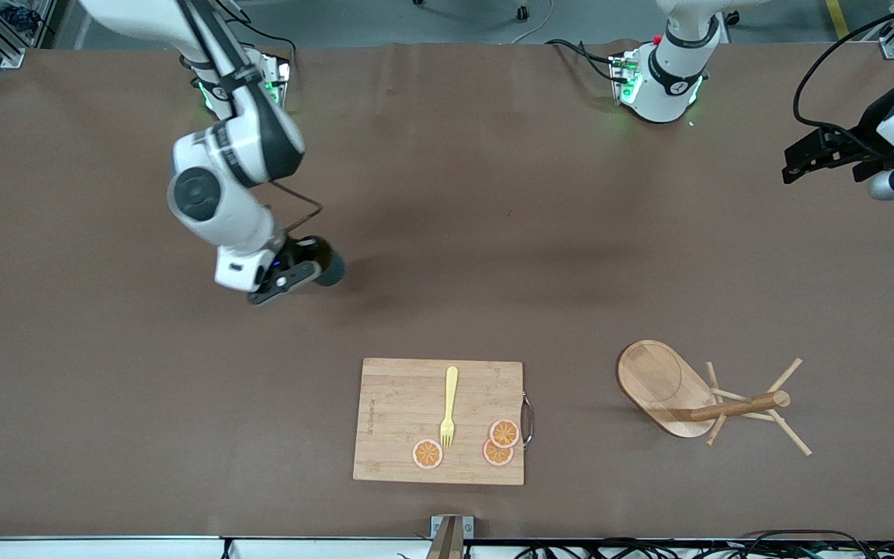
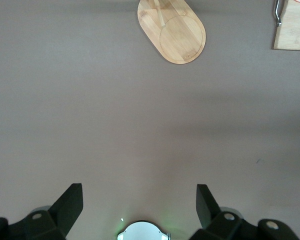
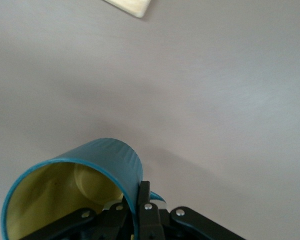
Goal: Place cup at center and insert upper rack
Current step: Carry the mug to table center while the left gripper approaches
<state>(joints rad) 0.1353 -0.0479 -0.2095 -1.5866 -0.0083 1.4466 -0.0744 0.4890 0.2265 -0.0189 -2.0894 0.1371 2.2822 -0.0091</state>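
The teal cup (image 1: 331, 269) with its yellow inside (image 3: 55, 195) hangs tilted on its side in my right gripper (image 1: 301, 273), low over the table toward the right arm's end. The right gripper (image 3: 135, 194) is shut on the cup's wall beside the handle, one finger inside and one outside. The upper rack (image 1: 699, 397), a wooden mug tree, stands upright toward the left arm's end, near the front edge; its oval base (image 2: 173, 31) shows in the left wrist view. My left gripper (image 1: 800, 160) waits high over that end, open (image 2: 140, 194) and holding nothing.
A bamboo cutting board (image 1: 400, 423) lies near the front edge at mid-table, carrying a yellow fork (image 1: 449, 406) and three orange slices (image 1: 504, 432). A metal handle (image 1: 527, 419) sticks out from its side. The board's corner (image 3: 131, 6) shows in the right wrist view.
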